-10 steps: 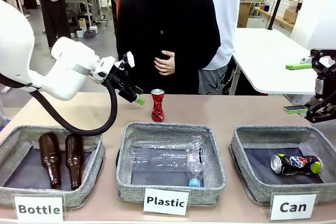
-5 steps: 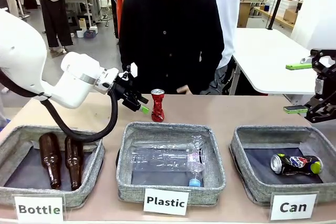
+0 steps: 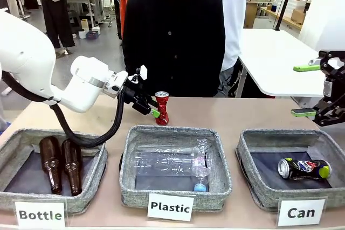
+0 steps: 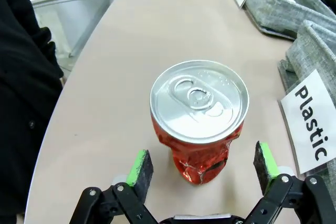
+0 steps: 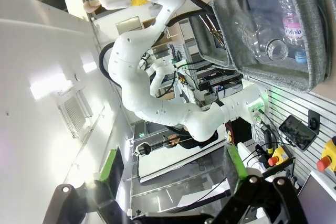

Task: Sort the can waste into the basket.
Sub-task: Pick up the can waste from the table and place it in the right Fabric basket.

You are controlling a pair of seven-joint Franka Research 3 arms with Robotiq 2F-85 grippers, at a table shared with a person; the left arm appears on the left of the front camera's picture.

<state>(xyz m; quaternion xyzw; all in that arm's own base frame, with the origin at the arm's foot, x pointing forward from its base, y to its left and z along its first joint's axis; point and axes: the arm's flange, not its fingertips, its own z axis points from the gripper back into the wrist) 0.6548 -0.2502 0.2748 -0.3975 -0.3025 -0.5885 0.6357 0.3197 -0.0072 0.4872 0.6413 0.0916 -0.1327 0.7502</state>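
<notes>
Red can (image 3: 161,108): upright on table (image 3: 242,112), 12 o'clock of Plastic bin (image 3: 129,173) | dark can (image 3: 303,168): lying in basket (image 3: 250,173) signed "Can" | left gripper (image 4: 202,163): spread open, pads at 9 o'clock of red can, clear of it | right gripper (image 3: 304,90): spread open, empty, 1 o'clock of basket

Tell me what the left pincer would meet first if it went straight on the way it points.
Most likely the crushed red can, standing upright on the table just ahead, centred between the open fingers of the left pincer.
</notes>
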